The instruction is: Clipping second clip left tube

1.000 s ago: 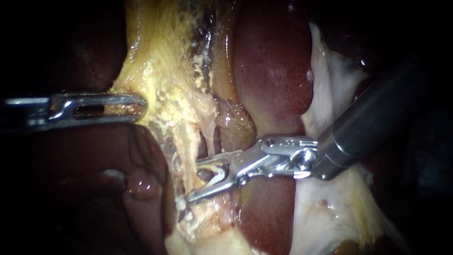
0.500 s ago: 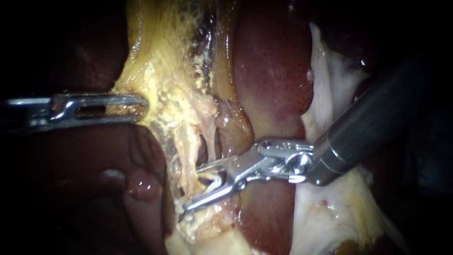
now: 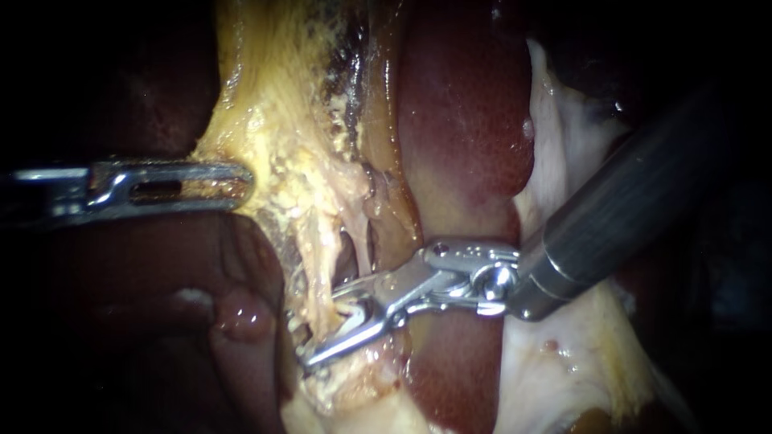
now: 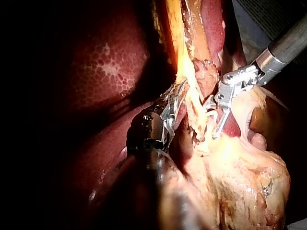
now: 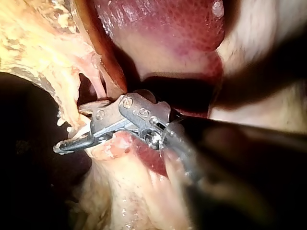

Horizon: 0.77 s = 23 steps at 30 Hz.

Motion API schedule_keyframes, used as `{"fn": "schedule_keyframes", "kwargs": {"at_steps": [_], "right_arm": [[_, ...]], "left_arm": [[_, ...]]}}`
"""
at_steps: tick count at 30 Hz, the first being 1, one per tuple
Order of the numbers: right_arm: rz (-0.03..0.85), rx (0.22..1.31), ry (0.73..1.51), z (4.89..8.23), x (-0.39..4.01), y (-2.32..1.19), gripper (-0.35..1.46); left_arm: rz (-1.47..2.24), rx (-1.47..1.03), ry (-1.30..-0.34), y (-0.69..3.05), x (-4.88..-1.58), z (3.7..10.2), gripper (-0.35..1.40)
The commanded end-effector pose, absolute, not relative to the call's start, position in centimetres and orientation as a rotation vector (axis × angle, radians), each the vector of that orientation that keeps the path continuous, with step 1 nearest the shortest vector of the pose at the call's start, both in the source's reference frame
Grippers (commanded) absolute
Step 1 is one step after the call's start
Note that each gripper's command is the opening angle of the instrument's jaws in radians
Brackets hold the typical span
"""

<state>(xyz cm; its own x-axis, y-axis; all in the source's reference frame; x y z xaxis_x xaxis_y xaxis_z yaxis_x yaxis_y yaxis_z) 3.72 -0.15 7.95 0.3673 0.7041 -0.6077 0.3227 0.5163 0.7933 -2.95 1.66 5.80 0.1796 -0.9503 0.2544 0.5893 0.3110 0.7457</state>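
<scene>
Right instrument's hand [image 3: 320, 325], half-open holding a clip [image 3: 355, 312], straddles left tube [image 3: 322, 261], probably soft, slick, so bite its bare stretch squarely; left hand [image 3: 241, 181] clamps yellow tissue [image 3: 273, 120].

I see the liver [image 3: 466, 120] as deep maroon with fine honeycomb mottling, paler pink where the light catches it. Left of it the tissue [image 3: 273, 120] is yellow, crumbed with cream flecks, with a dark speckled streak along its right edge. My left instrument [image 3: 241, 182] is bright steel-grey. My right instrument [image 3: 322, 324] is silver on a dark grey shaft, its clip [image 3: 354, 312] whitish. The membrane [image 3: 563, 161] at right is cream-white.
</scene>
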Motion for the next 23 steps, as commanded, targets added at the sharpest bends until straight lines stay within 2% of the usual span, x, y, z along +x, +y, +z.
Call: {"fn": "schedule_keyframes", "kwargs": {"at_steps": [1,2,3,4,11,23], "right_arm": [[0.315,1.057,1.224,7.94,3.72,-0.15,0.15],[0.315,1.057,1.224,7.95,3.71,-0.15,-0.04],[0.320,1.052,1.224,7.95,3.70,-0.14,-0.32],[0.329,1.042,1.225,7.96,3.70,-0.13,-0.35],[0.348,1.040,1.220,8.07,3.65,-0.07,-0.35],[0.351,1.045,1.221,8.07,3.64,-0.09,-0.35]], "left_arm": [[-1.170,0.554,-0.792,1.65,-2.95,5.80,-0.35],[-1.170,0.554,-0.792,1.65,-2.95,5.80,-0.35],[-1.170,0.554,-0.792,1.65,-2.95,5.80,-0.35],[-1.170,0.554,-0.792,1.65,-2.95,5.80,-0.35],[-1.170,0.554,-0.792,1.65,-2.95,5.80,-0.35],[-1.170,0.554,-0.792,1.65,-2.94,5.80,-0.35]]}}
